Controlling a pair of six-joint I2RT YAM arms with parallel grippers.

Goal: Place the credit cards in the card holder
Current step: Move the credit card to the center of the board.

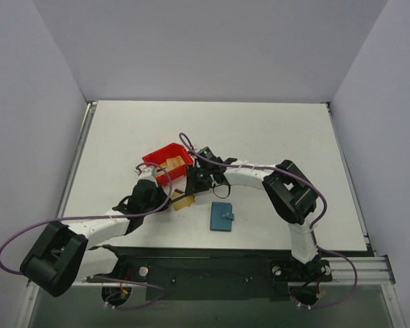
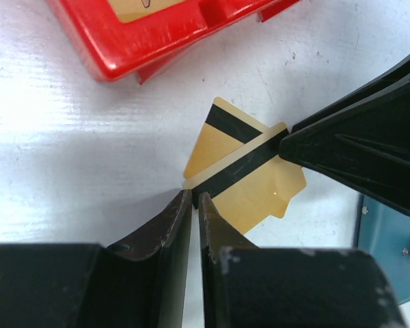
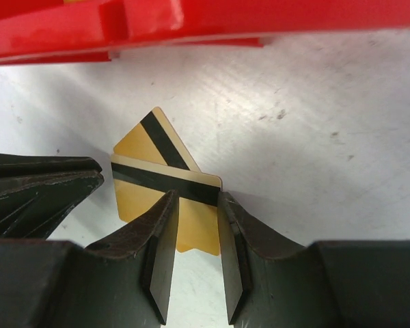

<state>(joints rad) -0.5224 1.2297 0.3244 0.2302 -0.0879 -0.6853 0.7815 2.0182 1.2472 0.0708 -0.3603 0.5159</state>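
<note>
Just before left gripper (image 2: 195,197) lie overlapping credit cards (image 2: 254,199).

- Two gold credit cards (image 2: 249,171) lie overlapped and crossed on the white table (image 2: 68,150), each with a dark stripe.
- The left gripper (image 2: 195,198) meets the cards' lower-left corner, its fingers a thin slit apart. Whether it pinches the corner is unclear.
- The right gripper (image 2: 287,145) touches the upper card's right end.
- A red bin (image 2: 143,48) sits above the cards.
- A teal card holder (image 2: 389,239) lies to their lower right.
</note>
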